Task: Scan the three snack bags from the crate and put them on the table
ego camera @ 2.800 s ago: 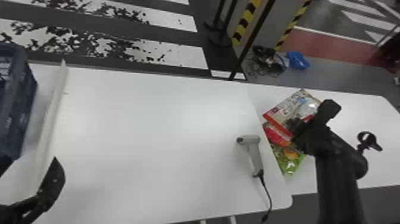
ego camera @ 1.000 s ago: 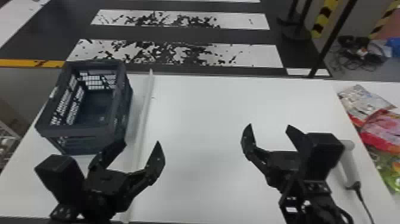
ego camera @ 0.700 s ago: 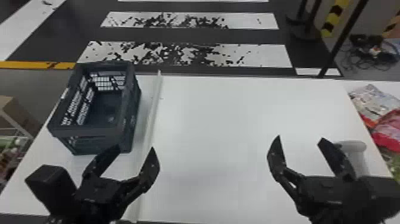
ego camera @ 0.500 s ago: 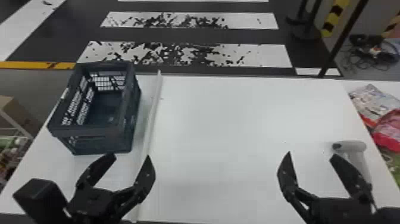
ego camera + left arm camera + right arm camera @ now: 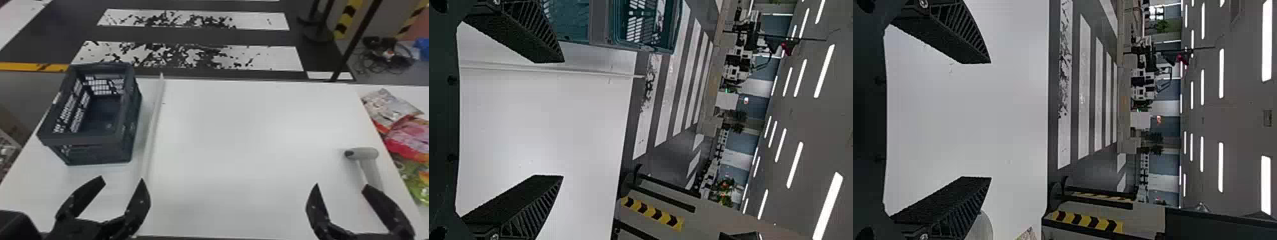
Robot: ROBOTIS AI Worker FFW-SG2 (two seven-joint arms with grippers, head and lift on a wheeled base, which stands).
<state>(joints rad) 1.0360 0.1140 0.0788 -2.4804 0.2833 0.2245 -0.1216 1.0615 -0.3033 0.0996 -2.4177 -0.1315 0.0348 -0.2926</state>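
Head view: we have a white table (image 5: 242,127) spread before us, and past its right edge a second white surface (image 5: 415,93). The open dark crate (image 5: 79,139) sits upright at the table's far left, its long sides running away from us and leaning a little to the right; a pale strip (image 5: 152,127) runs lengthwise just to its right.

Our left gripper (image 5: 122,180) hangs at the near side, closer to us than the crate, fingers wide apart and tips aimed forward. Our right gripper (image 5: 341,185) matches it near the table's right side — fingers also wide, pointing forward, one tip overlapping our sight of the scanner's handle. Both wrist views look out fairly level, over the tabletop to the striped floor.

The snack bags lie together on that second surface, just past the table's edge. The silvery bag (image 5: 387,107) is farthest, its long axis slanting from far left to near right; the red bag (image 5: 405,140) comes next, then the green bag (image 5: 415,183) nearest us. The last two are cut off at the frame, so we cannot tell their long axes.

The scanner (image 5: 364,153) lies on the table near those bags — head pointing left, handle running towards us and slightly right.
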